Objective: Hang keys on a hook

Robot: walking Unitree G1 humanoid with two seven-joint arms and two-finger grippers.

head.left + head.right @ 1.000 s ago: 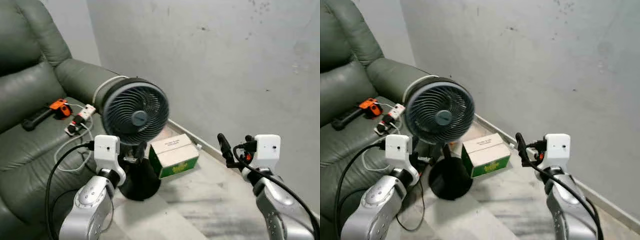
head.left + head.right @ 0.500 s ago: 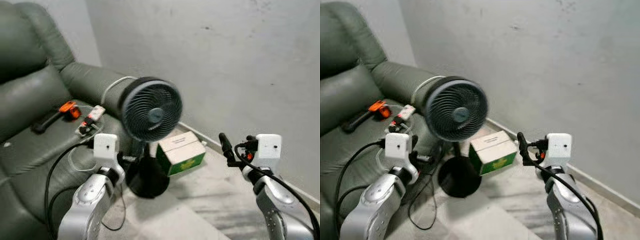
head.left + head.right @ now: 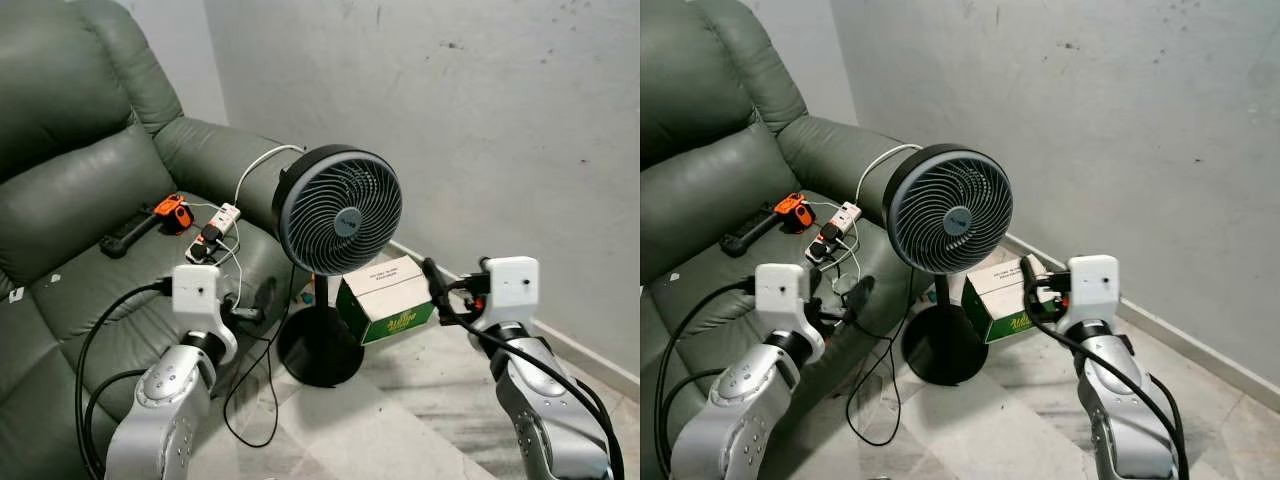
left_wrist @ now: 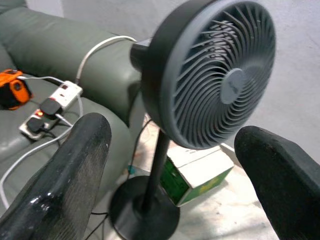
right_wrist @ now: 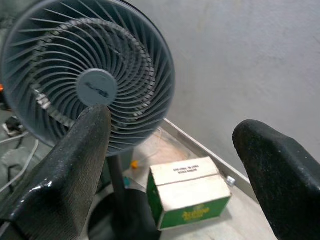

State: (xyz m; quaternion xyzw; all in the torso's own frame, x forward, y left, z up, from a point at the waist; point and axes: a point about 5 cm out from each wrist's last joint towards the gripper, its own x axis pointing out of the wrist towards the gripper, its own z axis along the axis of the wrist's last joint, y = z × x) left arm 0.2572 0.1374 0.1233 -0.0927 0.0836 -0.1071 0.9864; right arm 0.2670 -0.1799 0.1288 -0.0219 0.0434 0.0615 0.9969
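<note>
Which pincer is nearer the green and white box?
Right. The right pincer hovers just in front of the box; the left pincer is across the fan stand.

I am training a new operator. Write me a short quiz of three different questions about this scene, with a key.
1. True or false: the pedestal fan stands on the sofa seat.
2. The green and white box lies: A) on the sofa, B) on the floor by the wall, C) in a gripper.
3. Fill in: both the left gripper and the right gripper are ____.

Key: 1 false, it stands on the floor; 2 B; 3 open, holding nothing.
</note>
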